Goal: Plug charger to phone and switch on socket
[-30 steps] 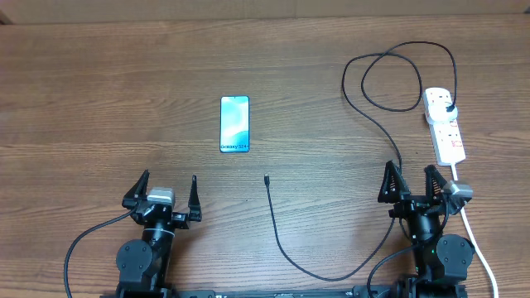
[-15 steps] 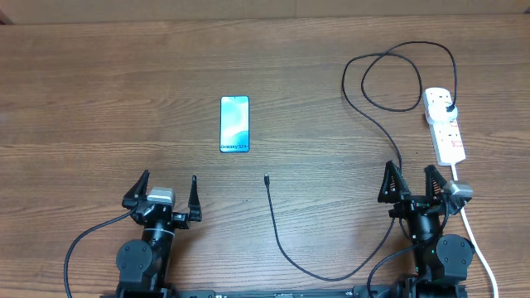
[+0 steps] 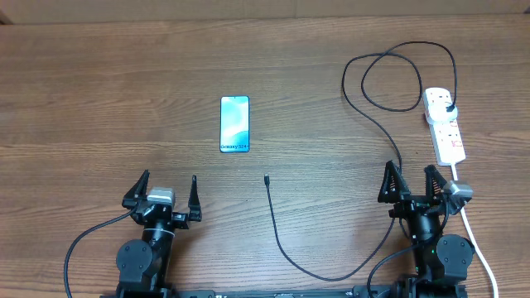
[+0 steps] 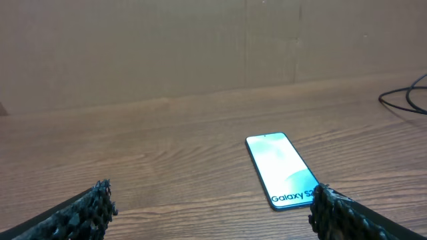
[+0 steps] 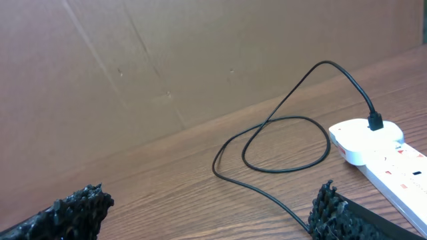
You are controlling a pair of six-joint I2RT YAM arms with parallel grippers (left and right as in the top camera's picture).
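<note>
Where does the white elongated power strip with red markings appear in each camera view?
Overhead: the white elongated power strip lies at the right side, in the upper half.
Left wrist: not in it.
Right wrist: lower right corner, cut off by the picture's edge.
Shared landmark: the thin black charger cable, looped beside the strip in the right wrist view and just visible at the right edge of the left wrist view.

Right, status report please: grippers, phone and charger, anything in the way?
Left gripper open, empty. Right gripper open, empty. Phone unplugged, charger tip lying apart from it, plug end in socket. Nothing between tip and phone.
</note>
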